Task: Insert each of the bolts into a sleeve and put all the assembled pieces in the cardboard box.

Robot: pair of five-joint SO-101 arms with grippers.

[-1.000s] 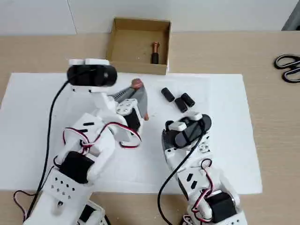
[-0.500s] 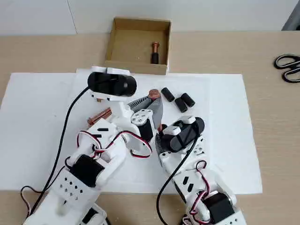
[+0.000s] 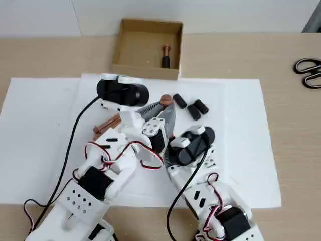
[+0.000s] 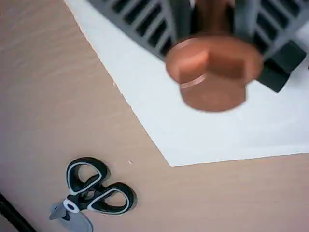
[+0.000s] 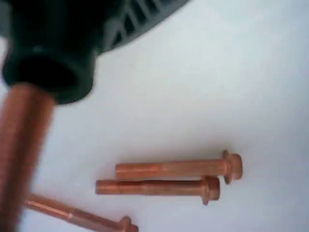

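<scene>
My left gripper (image 3: pixel 163 108) is shut on a copper bolt (image 3: pixel 166 99), whose hex head (image 4: pixel 212 72) sticks out between the grey fingers (image 4: pixel 140 21). My right gripper (image 5: pixel 58 43) is shut on a black sleeve (image 5: pixel 48 72). The bolt's shank (image 5: pixel 19 145) meets the sleeve's open mouth. Both grippers are together at the middle of the white sheet (image 3: pixel 45 150). The cardboard box (image 3: pixel 131 49) at the back holds one assembled piece (image 3: pixel 165 55). Three loose sleeves (image 3: pixel 193 108) lie just right of the held bolt.
Three loose bolts (image 5: pixel 166 179) lie on the sheet left of the grippers, seen as a cluster of bolts (image 3: pixel 106 125) beside the left arm. Scissors (image 3: pixel 308 70) lie on the bare wood at the far right, and those scissors (image 4: pixel 91 193) are off the sheet.
My left arm has swung right, carrying the bolt toward the right arm. My right gripper has shifted left with the sleeve to meet the bolt's tip.
</scene>
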